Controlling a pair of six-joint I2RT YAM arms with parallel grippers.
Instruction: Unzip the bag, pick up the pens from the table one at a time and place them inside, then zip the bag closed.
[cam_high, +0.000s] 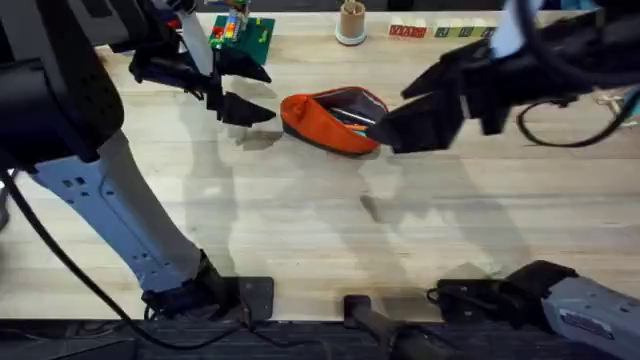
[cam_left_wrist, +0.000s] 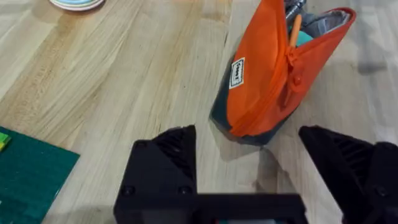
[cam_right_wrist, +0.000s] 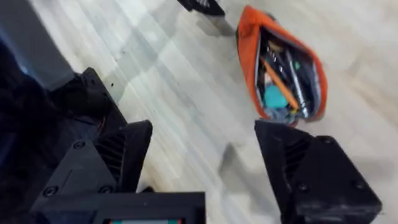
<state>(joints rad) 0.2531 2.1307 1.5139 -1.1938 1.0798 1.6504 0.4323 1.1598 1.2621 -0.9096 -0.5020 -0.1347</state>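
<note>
Your bag (cam_high: 330, 122) sits unzipped toward the far middle of the table (cam_high: 300, 230), mouth gaping. Through the opening you can see the orange pen (cam_right_wrist: 278, 84) and the grey pen (cam_right_wrist: 295, 87) lying inside on the lining. Your left gripper (cam_high: 240, 90) hovers just beside the bag's left end, fingers spread wide and empty. Your right gripper (cam_high: 400, 125) hangs at the bag's right end, also wide apart, holding nothing.
</note>
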